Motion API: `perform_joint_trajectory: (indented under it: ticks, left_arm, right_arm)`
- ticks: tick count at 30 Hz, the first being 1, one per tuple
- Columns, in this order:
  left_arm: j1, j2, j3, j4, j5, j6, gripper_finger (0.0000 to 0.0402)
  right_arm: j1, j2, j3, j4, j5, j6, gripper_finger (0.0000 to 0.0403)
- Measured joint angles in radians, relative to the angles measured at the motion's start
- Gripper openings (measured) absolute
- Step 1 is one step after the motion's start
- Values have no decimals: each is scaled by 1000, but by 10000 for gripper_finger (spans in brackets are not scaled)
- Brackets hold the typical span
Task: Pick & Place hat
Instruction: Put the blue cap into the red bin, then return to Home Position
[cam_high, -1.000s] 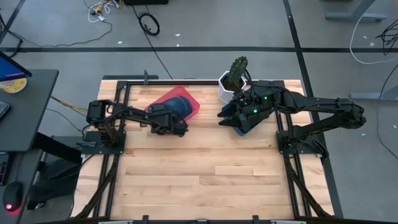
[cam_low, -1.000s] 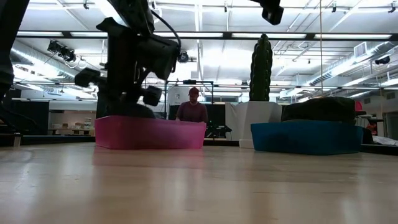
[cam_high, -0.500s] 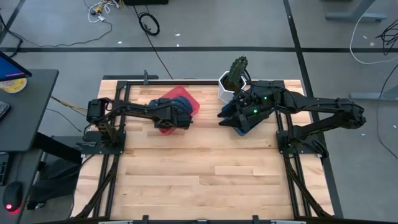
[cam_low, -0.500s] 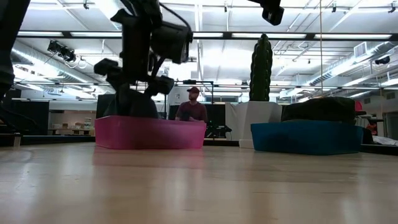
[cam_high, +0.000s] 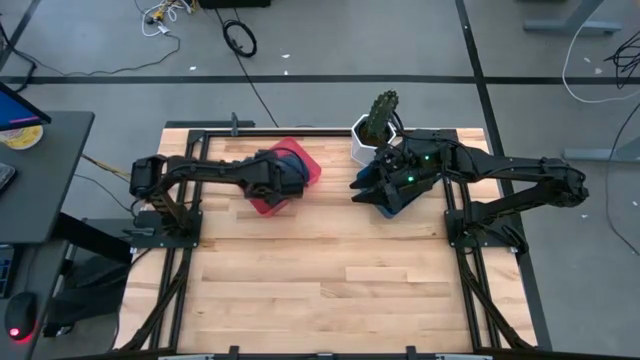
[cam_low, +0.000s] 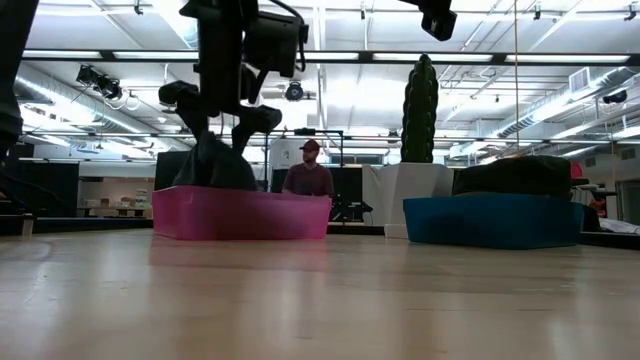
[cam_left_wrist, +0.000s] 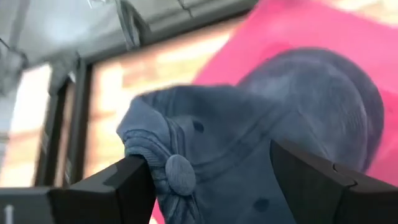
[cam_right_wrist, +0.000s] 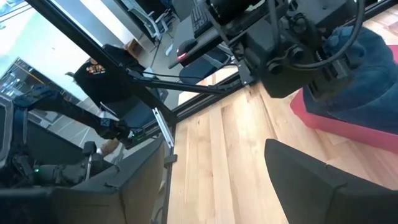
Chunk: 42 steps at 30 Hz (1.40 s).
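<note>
We are working at a pale wooden table (cam_high: 320, 280) in a big open workshop, where a person (cam_low: 309, 176) is sitting far behind it. Starting at the left, our left gripper (cam_left_wrist: 208, 180) is hovering just above the red tray (cam_high: 305, 165) with its fingers spread wide and holding nothing. The hat (cam_left_wrist: 261, 143), a soft blue cap, is lying in that tray between and just beyond the fingers. We are judging it light and floppy, likely to fold or sag under a pinch, so the stiffer brim or the crown near the top button looks the surest hold. Moving right, a cactus (cam_high: 380, 115) is standing in its white pot, and our right gripper (cam_right_wrist: 214, 180) is waiting over the blue tray (cam_low: 495, 220), fingers also standing wide apart and empty.
</note>
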Motion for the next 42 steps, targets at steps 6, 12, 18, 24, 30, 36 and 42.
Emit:
perform_joint_trajectory:
  ticks: [6,12,18,24,30,36,42]
  left_arm:
    - [33,0,0,-3,134,-71,296]
    - [26,0,0,1,76,106,296]
    - [44,-7,0,-68,156,99,296]
    - [57,-8,0,-84,191,-82,296]
    - [38,-15,81,-136,146,-71,296]
    - [34,-15,207,-213,96,16,296]
    - [3,-15,264,-207,-66,96,296]
  right_arm:
    - [0,0,0,-5,-1,0,278]
    - [0,0,0,-5,-17,-2,278]
    - [0,0,0,-6,-19,-4,278]
    - [0,0,0,-7,-19,-4,278]
    - [0,0,0,-16,-21,-4,278]
    - [0,0,0,-36,-26,-9,278]
    - [-1,-1,0,-38,-26,-15,278]
